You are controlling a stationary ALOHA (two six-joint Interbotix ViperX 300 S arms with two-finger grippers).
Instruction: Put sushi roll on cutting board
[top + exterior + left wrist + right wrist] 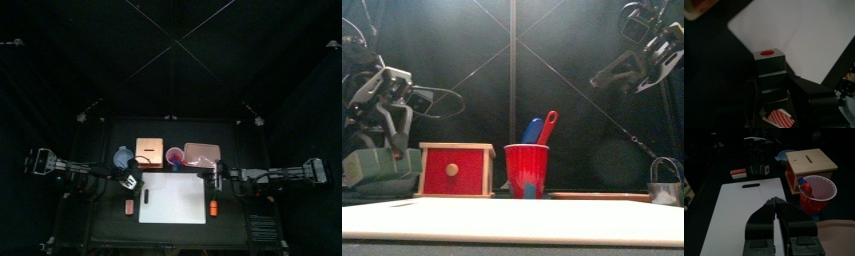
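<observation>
The sushi roll [769, 61] is a short dark block with a red spot on its end, one of a row of dark pieces held by my left gripper just above the black table, just off the cutting board [797, 35]. My left gripper [774, 84] is low around that row at the board's left edge [130, 183]. The white cutting board [174, 200] fills the table's front [516, 220]. My right gripper [774, 203] is shut and empty above the board [741, 213], near its right side [214, 177].
Behind the board stand a tan slotted box [150, 148], a red cup [817, 193] holding utensils, a pink tray [202, 152] and a blue bowl [123, 157]. A red-and-white striped piece [781, 118] lies by the roll. Small orange pieces [130, 206] [214, 208] flank the board.
</observation>
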